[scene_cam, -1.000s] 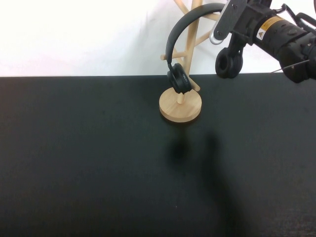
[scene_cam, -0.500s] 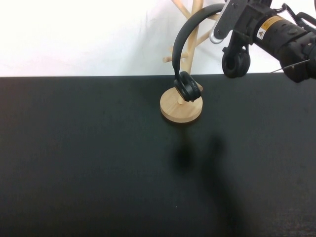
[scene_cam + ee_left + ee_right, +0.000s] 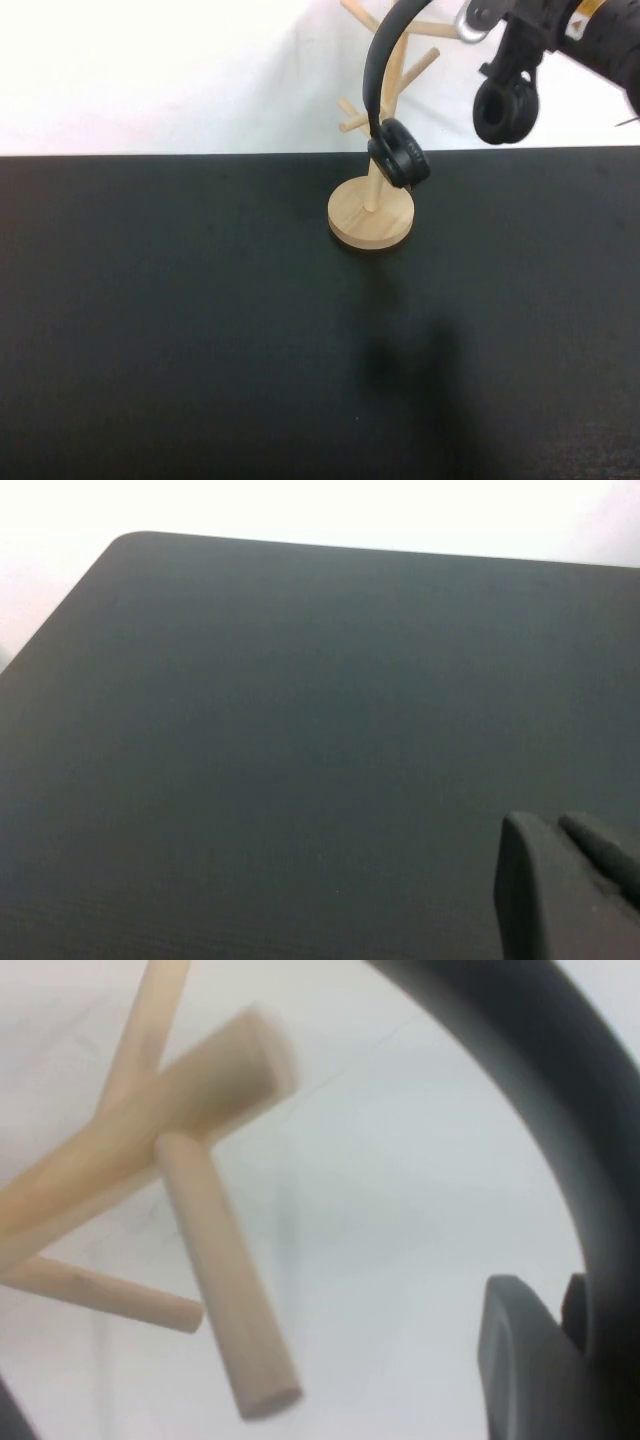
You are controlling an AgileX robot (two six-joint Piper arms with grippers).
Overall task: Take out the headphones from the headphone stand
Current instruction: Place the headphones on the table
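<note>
The black headphones (image 3: 400,152) hang from my right gripper (image 3: 488,14) at the top right of the high view. The thin headband arcs up past the wooden headphone stand (image 3: 371,216), clear of its pegs. One ear cup dangles in front of the pole just above the round base. The other ear cup (image 3: 505,106) hangs right of the stand. In the right wrist view my right gripper (image 3: 560,1295) is shut on the headband (image 3: 560,1090), with the stand's pegs (image 3: 200,1090) beside it. My left gripper (image 3: 555,825) hovers over bare table, shut and empty.
The black table (image 3: 200,330) stretches wide in front of the stand. A white wall (image 3: 150,70) stands behind its far edge. The table's rounded far corner (image 3: 135,540) shows in the left wrist view.
My right gripper has risen and moved right with the headphones. The headband has come off the upper pegs and the near ear cup has swung right across the pole. The stand shifted slightly right.
</note>
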